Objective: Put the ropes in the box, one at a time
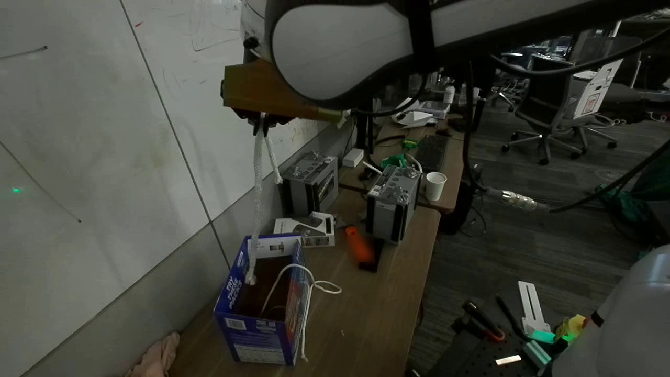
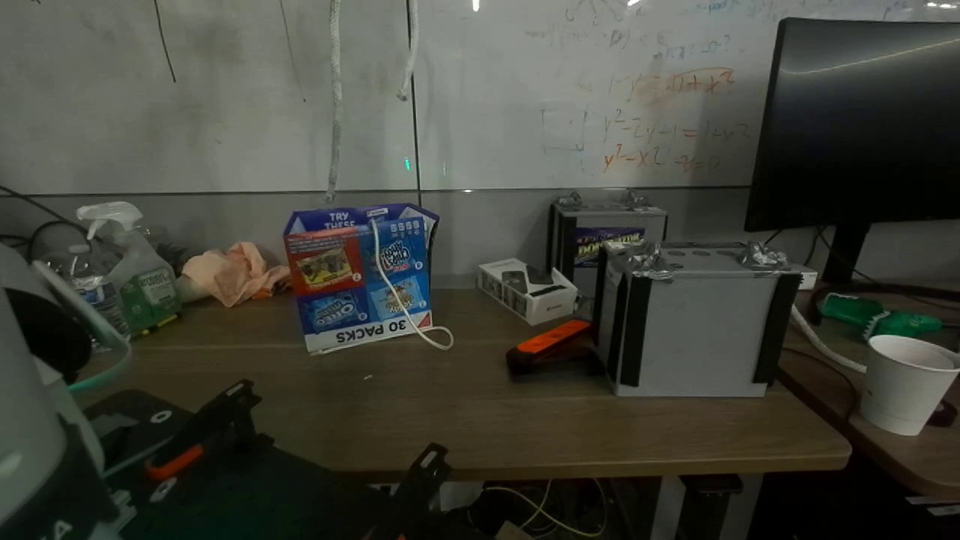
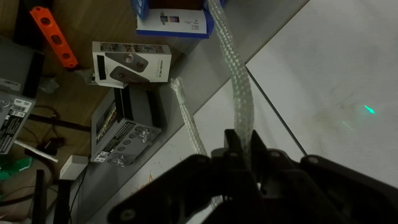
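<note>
**Whiteboard [image 1: 104, 120] beside your claw [image 1: 260, 129], rope [image 1: 257, 193] dangling below**

You had the claw nearly closed, pinching the limp rope above the box [image 1: 256, 335]. Likely light, soft and swing-prone, it wanted a hold nearer its lower end [image 1: 250, 277]. That end overlapped the box's opening in an exterior view; in an exterior view its tip [image 2: 331, 187] appeared just above. Below the claw, a second rope [image 1: 314, 284] straddled the box's wall.

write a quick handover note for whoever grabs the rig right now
Pincer: shut on one white rope, both ends dangling.
Box: on the table, top open, longer end apparently above it.
Done: second rope only partly in, draped over the box's side, slack outside.
Left: likely lower and release the held rope inside, then tuck in that slack.
Unsure: whether the white cord by a grey unit belongs to the job.
</note>
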